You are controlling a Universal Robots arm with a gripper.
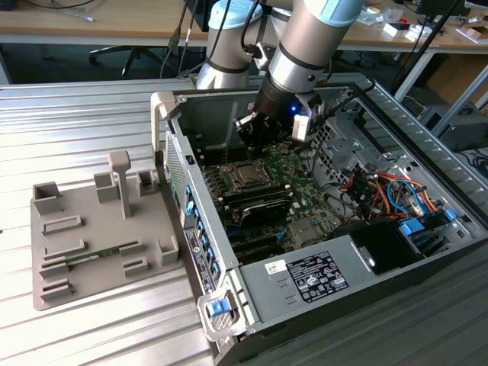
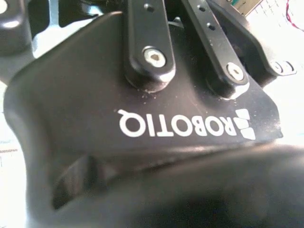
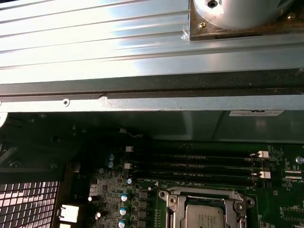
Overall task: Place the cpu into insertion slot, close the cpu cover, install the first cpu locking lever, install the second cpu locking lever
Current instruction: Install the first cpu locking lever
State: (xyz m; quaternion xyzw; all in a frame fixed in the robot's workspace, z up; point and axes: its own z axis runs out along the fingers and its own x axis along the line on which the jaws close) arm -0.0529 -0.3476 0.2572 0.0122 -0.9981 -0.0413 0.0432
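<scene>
In the exterior view, the arm's gripper (image 1: 255, 137) is hanging inside an open computer case (image 1: 427, 152) lying on a ribbed metal table (image 1: 91, 114), just at 12 o'clock of the insertion slot (image 1: 245, 177). The jaws are clenched, and the second wrist view is showing the gripper's black housing (image 2: 142, 123) and two linkage bars (image 2: 147, 38) at close range, not the fingertips.

The slot is sitting on the green motherboard (image 1: 305, 202), with a silvery square visible at its centre. The first wrist view is resolving what the exterior view leaves small: the cpu (image 3: 205, 217) is lying flat in the socket, and the cpu cover (image 3: 204, 195), a silver frame, is lying around the chip's metal top. At 12 o'clock of the socket in that view, long black memory slots (image 3: 194, 166) are running side by side.

The exterior view alone is giving the surroundings: a grey power supply (image 1: 313, 278) at 5 o'clock of the socket, and a grey parts fixture (image 1: 99, 236) resting on the table, close by at 9 o'clock of the case.
</scene>
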